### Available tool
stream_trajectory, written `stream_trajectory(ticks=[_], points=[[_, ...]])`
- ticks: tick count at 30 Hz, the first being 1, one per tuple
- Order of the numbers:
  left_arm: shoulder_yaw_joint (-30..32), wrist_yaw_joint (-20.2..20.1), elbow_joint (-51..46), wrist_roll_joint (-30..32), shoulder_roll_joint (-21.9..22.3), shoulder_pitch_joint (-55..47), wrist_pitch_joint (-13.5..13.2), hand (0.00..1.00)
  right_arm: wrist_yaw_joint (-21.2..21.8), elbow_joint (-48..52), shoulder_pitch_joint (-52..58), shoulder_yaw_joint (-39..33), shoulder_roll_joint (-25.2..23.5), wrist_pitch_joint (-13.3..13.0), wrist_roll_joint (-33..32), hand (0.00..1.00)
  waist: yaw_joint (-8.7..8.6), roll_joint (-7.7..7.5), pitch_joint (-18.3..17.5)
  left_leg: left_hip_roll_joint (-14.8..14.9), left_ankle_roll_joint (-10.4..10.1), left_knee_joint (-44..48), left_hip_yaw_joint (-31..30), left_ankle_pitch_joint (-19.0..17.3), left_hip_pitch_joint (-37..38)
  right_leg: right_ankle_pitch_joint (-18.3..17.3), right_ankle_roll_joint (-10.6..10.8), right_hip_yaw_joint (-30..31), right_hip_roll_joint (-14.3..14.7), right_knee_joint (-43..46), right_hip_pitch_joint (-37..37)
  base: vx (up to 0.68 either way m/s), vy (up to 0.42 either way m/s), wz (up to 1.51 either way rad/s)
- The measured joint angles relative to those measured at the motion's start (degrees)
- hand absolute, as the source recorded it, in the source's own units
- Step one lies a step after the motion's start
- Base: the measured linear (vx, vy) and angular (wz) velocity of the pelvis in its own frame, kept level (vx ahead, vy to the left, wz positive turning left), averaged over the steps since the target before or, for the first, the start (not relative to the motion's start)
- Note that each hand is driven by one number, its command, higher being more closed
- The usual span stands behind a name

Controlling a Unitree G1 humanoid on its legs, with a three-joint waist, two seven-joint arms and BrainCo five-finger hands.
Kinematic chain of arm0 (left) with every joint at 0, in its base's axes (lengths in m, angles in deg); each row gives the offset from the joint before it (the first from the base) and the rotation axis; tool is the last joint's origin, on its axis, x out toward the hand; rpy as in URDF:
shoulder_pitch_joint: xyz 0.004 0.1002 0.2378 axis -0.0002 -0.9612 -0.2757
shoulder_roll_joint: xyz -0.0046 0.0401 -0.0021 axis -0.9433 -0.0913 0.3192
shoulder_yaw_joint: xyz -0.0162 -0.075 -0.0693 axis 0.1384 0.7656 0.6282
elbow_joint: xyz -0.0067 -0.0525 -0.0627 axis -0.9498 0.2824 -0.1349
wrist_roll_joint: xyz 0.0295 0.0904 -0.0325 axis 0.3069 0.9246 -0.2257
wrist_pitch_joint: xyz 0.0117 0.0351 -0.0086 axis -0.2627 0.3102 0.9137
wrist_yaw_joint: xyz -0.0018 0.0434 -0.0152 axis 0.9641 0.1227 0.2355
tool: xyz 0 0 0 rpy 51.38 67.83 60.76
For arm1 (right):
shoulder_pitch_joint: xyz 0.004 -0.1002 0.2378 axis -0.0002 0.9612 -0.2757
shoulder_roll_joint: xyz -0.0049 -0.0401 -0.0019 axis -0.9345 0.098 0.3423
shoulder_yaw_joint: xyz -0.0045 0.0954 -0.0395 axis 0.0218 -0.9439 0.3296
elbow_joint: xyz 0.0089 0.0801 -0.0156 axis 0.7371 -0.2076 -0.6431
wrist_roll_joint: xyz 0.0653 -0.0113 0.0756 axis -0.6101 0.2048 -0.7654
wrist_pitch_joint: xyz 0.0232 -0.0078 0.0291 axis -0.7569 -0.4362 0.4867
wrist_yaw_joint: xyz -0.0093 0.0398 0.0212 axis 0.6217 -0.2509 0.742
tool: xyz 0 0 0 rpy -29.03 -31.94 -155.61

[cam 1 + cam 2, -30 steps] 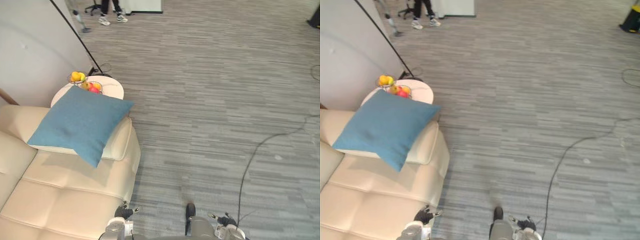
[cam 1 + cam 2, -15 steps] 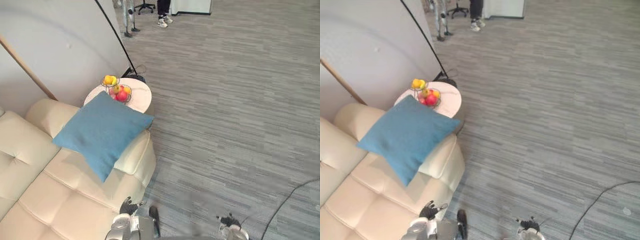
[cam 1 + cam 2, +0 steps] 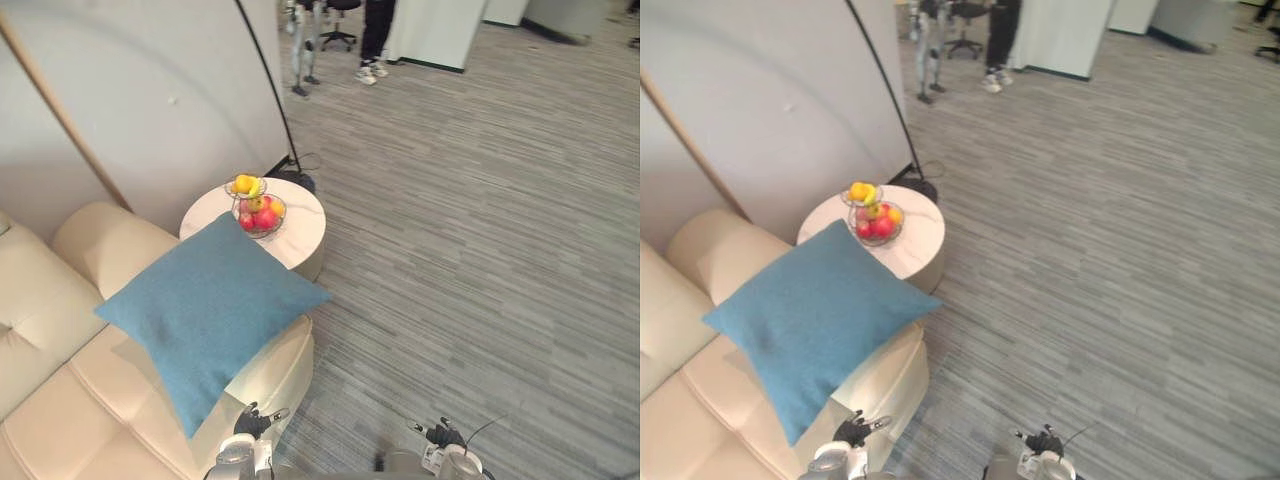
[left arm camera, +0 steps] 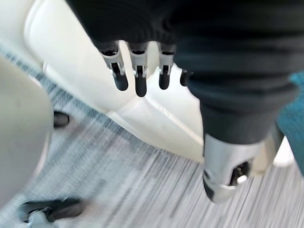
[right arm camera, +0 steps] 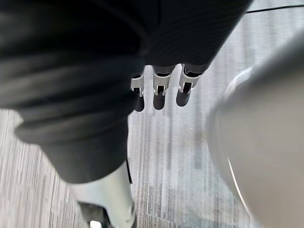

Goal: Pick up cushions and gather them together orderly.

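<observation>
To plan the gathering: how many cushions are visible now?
1. The blue cushion lies on the armrest of the cream sofa, beside the round side table. Others may be hidden outside the view.

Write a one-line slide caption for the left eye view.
Blue cushion resting on a cream sofa, beside a round table holding fruit.

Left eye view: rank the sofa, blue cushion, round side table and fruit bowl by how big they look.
1. sofa, though the picture edge cuts it off
2. blue cushion
3. round side table, farther away and partly hidden by the cushion
4. fruit bowl
</observation>
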Motion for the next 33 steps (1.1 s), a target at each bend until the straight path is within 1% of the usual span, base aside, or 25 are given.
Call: stream_trajectory(ticks=[2,3,4,5,6,8,10,11,12,13,14,15,19,20,22,23,24,26,27,28,29,30,31,32,33], points=[[1.3,-0.2,0.1,0.0,1.8,0.2,0.0,0.00,-0.1,-0.9,0.2,-0.7,1.5,-0.1,0.0,0.00,0.16,2.16,-0.7,1.6,-0.3,1.3,-3.1,-0.3,-1.0,-1.5,-1.2,-4.5,0.3,1.4,0.5,0.21,-0.287,0.98],[1.3,-0.2,0.1,0.0,2.9,-0.4,0.0,0.00,-0.1,-0.9,-0.1,-1.1,2.0,0.0,0.0,0.00,0.14,3.47,-1.3,2.3,-1.0,1.5,-4.1,0.1,-1.2,-3.0,-2.1,-7.1,0.3,2.4,0.6,0.18,-0.223,1.02],[0.9,-0.3,0.1,0.0,3.3,-0.6,0.0,0.00,-0.1,-1.0,-0.1,-1.0,2.5,0.1,0.0,0.00,0.09,4.21,-1.1,3.0,-2.5,1.4,-4.6,1.0,-1.6,-3.8,-3.0,-9.7,0.1,3.1,1.5,0.18,-0.267,0.98],[0.9,-0.3,0.0,0.0,3.3,-0.6,0.0,0.00,-0.1,-1.0,-0.1,-1.0,2.5,0.1,0.0,0.00,0.03,4.33,-1.2,3.3,-3.0,1.4,-4.6,1.4,-1.9,-3.8,-3.1,-10.6,0.1,3.1,1.7,0.17,-0.292,1.09],[1.1,-0.1,-0.1,0.0,3.4,-0.4,0.0,0.00,-0.2,-0.9,-0.3,-1.0,2.2,0.0,0.0,0.00,-0.05,4.11,-1.2,3.8,-3.2,1.6,-4.4,2.9,-3.4,-4.2,-3.8,-14.2,-0.4,2.7,2.6,0.10,-0.266,1.29],[0.5,-0.2,-0.1,0.0,3.3,0.1,0.0,0.00,-0.4,-0.9,-0.5,-1.1,1.7,0.0,-0.1,0.00,-0.40,3.11,-0.9,4.3,-2.8,1.3,-3.4,5.2,-4.7,-4.5,-4.2,-19.0,-2.0,1.7,4.0,0.05,-0.182,1.46],[-1.6,-0.2,-0.2,0.0,3.2,0.6,0.1,0.00,-0.8,-0.8,0.0,-1.3,1.3,0.0,-0.6,0.00,-1.18,2.47,-0.5,5.9,-0.5,1.0,9.3,6.4,-6.1,-4.5,-4.4,-27.1,-4.1,-0.3,6.6,-0.02,-0.109,1.61],[-1.9,-0.2,-0.2,0.0,3.2,0.7,0.2,0.00,-0.8,-0.8,0.2,-1.3,1.3,0.0,-0.7,0.00,-1.27,2.44,-0.5,6.1,-0.1,0.9,12.2,6.6,-6.1,-4.6,-4.5,-28.5,-4.7,-0.5,7.1,-0.08,-0.020,1.58],[-3.1,-0.2,-0.2,0.0,3.1,1.0,0.1,0.00,-0.8,-0.7,0.6,-1.3,1.4,0.0,-1.2,0.00,-1.29,2.43,-0.5,6.4,0.6,0.5,20.1,6.8,-6.2,-4.6,-4.5,-31.7,-5.8,-0.9,7.8,-0.07,0.063,1.34],[-3.3,-0.2,-0.2,0.0,3.1,0.8,0.1,0.00,-0.8,-0.7,0.5,-1.3,1.2,0.0,-2.2,0.00,-0.88,2.18,-0.5,6.2,0.5,-0.4,23.7,7.2,-6.3,-5.1,-3.8,-33.4,-6.9,-1.3,8.3,-0.06,0.075,1.24],[-3.4,-0.2,-0.5,0.0,3.1,0.8,0.1,0.00,-0.8,-0.7,0.4,-1.4,1.2,0.0,-2.3,0.00,-0.73,2.08,-0.6,5.8,0.4,-0.9,24.2,7.8,-6.6,-5.2,-3.4,-33.8,-7.3,-1.3,8.4,-0.06,0.132,0.74],[-4.2,-0.2,-0.6,0.0,2.5,0.7,0.1,0.00,-0.6,-0.8,0.2,-1.5,1.0,0.0,-2.2,0.00,-0.69,1.92,-0.9,4.3,1.1,-2.7,23.7,8.3,-6.8,-5.0,-2.6,-34.5,-8.3,-1.7,8.6,-0.06,0.112,0.39],[-6.2,-0.4,0.1,0.0,0.6,-0.1,0.1,0.00,-0.5,-0.8,0.6,-1.7,0.4,0.0,-2.3,0.00,-0.93,1.07,-1.7,0.7,1.7,-10.9,21.7,12.2,-4.1,-3.0,-1.2,-34.5,-8.7,-5.9,9.6,0.04,0.142,0.23],[-6.4,-0.4,0.4,0.0,-0.5,-0.1,0.0,0.00,-0.5,-0.9,0.4,-1.9,0.2,0.1,-2.2,0.00,-0.82,0.50,-2.0,-0.4,2.1,-13.4,21.2,13.3,-3.3,-2.2,-0.4,-34.6,-9.1,-6.1,9.7,0.06,0.094,0.18],[-6.4,-0.5,1.1,-0.1,-1.1,0.0,0.1,0.00,-0.5,-0.9,0.5,-1.9,0.1,0.2,-2.1,0.00,-1.14,0.04,-1.7,-1.6,2.5,-14.9,20.5,13.6,-2.0,-2.2,-0.1,-34.7,-10.3,-4.7,10.1,0.08,0.104,0.22],[-6.4,-0.6,1.3,-0.1,-1.1,0.1,0.0,0.00,-0.5,-0.9,0.6,-2.0,0.1,0.2,-2.1,0.00,-1.13,-0.05,-1.5,-2.0,2.9,-15.4,20.4,13.3,-1.4,-2.3,0.1,-34.3,-11.1,-2.3,10.1,0.07,0.156,0.24],[-6.4,-0.6,1.7,-0.1,-1.2,0.3,0.0,0.00,-0.5,-0.8,0.5,-1.4,0.3,0.3,-2.1,0.00,-1.14,0.05,-1.1,-2.4,3.1,-14.9,20.0,11.8,-0.1,-2.2,0.5,-31.6,-13.2,7.1,7.4,0.05,0.134,0.18],[-6.4,-0.7,1.7,-0.1,-1.5,0.3,0.0,0.00,-0.4,-0.8,0.5,-1.1,0.4,0.2,-2.0,0.00,-1.17,-0.37,-0.9,-2.6,3.6,-13.4,18.7,11.0,0.5,-0.8,-0.1,-28.5,-14.4,15.4,4.4,0.09,0.105,0.36],[-6.4,-0.6,1.7,-0.1,-1.6,0.4,0.0,0.00,-0.5,-0.8,0.6,-1.0,0.4,0.1,-2.0,0.00,-1.44,-0.38,-0.7,-2.3,3.8,-11.9,17.0,9.9,1.1,-1.1,-0.2,-23.8,-13.7,20.8,1.6,0.19,0.022,0.76],[-6.0,-0.5,1.6,-0.1,-2.0,0.5,0.0,0.00,-0.4,-0.8,0.6,-0.7,0.3,0.0,-2.0,0.00,-1.55,-0.63,-0.8,-1.7,4.3,-10.8,15.2,8.8,0.9,-4.4,0.5,-20.0,-11.3,20.7,0.8,0.19,-0.015,0.71],[-5.9,-0.5,1.6,-0.1,-2.0,0.6,0.0,0.00,-0.4,-0.8,0.6,-0.5,0.3,0.0,-2.0,0.00,-1.54,-0.59,-0.8,-1.5,4.2,-10.7,14.7,8.6,0.9,-5.2,0.5,-19.3,-10.7,20.1,0.6,0.17,-0.048,0.64],[-5.4,-0.5,1.7,-0.1,-2.0,0.6,0.0,0.00,-0.3,-0.8,0.6,-0.4,0.5,0.0,-2.0,0.00,-1.55,-0.26,-0.6,-0.8,3.8,-10.3,13.7,8.4,1.1,-6.9,0.3,-17.8,-8.6,17.0,0.2,0.15,-0.055,0.46],[-5.2,-0.3,1.9,-0.1,-2.1,0.4,0.0,0.00,-0.3,-0.9,0.6,-0.4,0.7,0.0,-2.0,0.00,-1.55,-0.02,-0.7,-0.2,2.9,-10.1,12.8,8.3,1.1,-7.0,0.3,-15.8,-6.5,12.0,-0.3,0.16,-0.069,0.46],[-5.1,-0.2,2.0,-0.1,-2.2,0.4,0.0,0.00,-0.2,-0.9,0.5,-0.4,0.5,0.0,-2.0,0.00,-1.56,-0.16,-0.8,-0.1,2.6,-9.9,12.5,8.4,1.0,-6.4,-0.3,-14.8,-5.8,9.2,-0.2,0.15,-0.090,0.37],[-4.5,-0.2,2.0,-0.1,-2.6,0.6,0.0,0.00,-0.2,-1.2,0.9,-0.5,0.0,0.0,-2.0,0.00,-1.68,-1.26,-0.8,-0.9,1.5,-8.9,12.1,7.7,1.0,-2.4,-1.6,-13.7,-5.7,3.6,0.5,0.16,-0.133,0.31]])
